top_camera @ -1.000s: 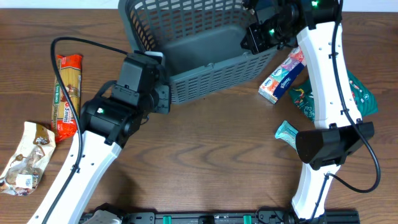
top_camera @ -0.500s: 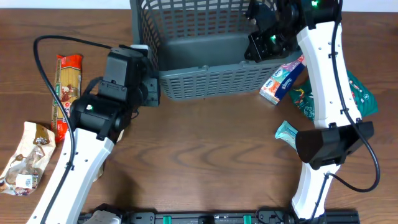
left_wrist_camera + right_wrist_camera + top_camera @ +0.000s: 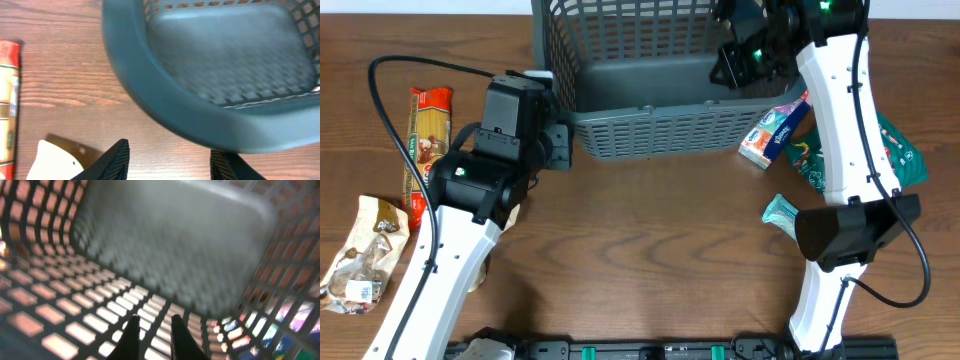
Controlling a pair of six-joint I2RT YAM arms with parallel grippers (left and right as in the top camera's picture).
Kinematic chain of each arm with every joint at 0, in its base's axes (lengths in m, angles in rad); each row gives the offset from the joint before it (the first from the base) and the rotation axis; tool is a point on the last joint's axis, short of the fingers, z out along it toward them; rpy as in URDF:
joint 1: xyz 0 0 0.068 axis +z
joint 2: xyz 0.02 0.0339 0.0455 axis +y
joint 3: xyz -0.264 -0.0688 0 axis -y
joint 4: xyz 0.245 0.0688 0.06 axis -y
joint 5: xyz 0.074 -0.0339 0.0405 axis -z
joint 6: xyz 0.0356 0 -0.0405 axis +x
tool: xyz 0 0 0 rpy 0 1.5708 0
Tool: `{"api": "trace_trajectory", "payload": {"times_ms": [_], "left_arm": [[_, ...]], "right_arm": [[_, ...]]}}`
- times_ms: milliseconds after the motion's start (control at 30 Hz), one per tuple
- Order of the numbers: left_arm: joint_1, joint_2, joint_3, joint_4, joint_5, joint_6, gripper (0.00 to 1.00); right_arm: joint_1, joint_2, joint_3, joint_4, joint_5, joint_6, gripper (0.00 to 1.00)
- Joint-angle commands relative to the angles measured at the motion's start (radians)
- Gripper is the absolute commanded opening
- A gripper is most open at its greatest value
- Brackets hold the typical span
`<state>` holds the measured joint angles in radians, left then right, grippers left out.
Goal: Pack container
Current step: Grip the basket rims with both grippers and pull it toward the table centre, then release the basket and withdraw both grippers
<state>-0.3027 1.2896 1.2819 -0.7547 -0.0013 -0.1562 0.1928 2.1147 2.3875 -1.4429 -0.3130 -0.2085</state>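
Observation:
The container (image 3: pixel 650 130) is a large dark grey slatted basket, empty, standing at the top middle of the table. My left gripper (image 3: pixel 560 145) is open at the basket's front left corner; in the left wrist view its jaws (image 3: pixel 170 160) gape over bare wood just below the thick rim (image 3: pixel 150 85). My right gripper (image 3: pixel 735 60) is at the basket's right wall. In the right wrist view its fingers (image 3: pixel 152 325) are pinched close together on the lattice wall (image 3: pixel 90 305), looking into the basket.
A red pasta packet (image 3: pixel 425 150) and a crumpled brown-white bag (image 3: pixel 365 255) lie at the left. A tissue packet (image 3: pixel 775 125), a green packet (image 3: pixel 900 150) and a small teal packet (image 3: pixel 780 212) lie at the right. A white item (image 3: pixel 52 162) lies under my left arm.
The basket swung from a tilted pose to square with the table edge. My left gripper moved left with the corner. In the last half second the basket hardly moved, but my right gripper is moving now.

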Motion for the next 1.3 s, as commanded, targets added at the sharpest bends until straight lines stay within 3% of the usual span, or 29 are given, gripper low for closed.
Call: {"api": "trace_trajectory", "payload": {"times_ms": [0, 133, 433, 500, 667, 767, 1267], "left_arm": [[0.006, -0.012, 0.029, -0.009, -0.073, 0.035, 0.43], [0.006, -0.041, 0.029, -0.027, -0.122, 0.051, 0.47], [0.006, -0.153, 0.029, -0.109, -0.168, 0.047, 0.52], [0.006, -0.178, 0.029, -0.129, -0.168, 0.047, 0.52], [0.006, -0.208, 0.029, -0.171, -0.168, 0.046, 0.52], [0.006, -0.206, 0.029, -0.192, -0.168, 0.046, 0.52], [0.006, -0.205, 0.029, -0.225, -0.168, 0.047, 0.53]], "right_arm": [[-0.013, -0.023, 0.008, 0.071, 0.023, 0.003, 0.36], [-0.018, -0.068, 0.019, 0.180, 0.091, 0.006, 0.47], [-0.057, -0.215, 0.080, 0.290, 0.398, 0.153, 0.54], [-0.093, -0.249, 0.080, 0.296, 0.406, 0.174, 0.49], [-0.236, -0.269, 0.078, 0.241, 0.432, 0.308, 0.12], [-0.315, -0.248, 0.069, 0.197, 0.388, 0.328, 0.03], [-0.376, -0.023, 0.067, 0.087, 0.031, 0.146, 0.01]]}}
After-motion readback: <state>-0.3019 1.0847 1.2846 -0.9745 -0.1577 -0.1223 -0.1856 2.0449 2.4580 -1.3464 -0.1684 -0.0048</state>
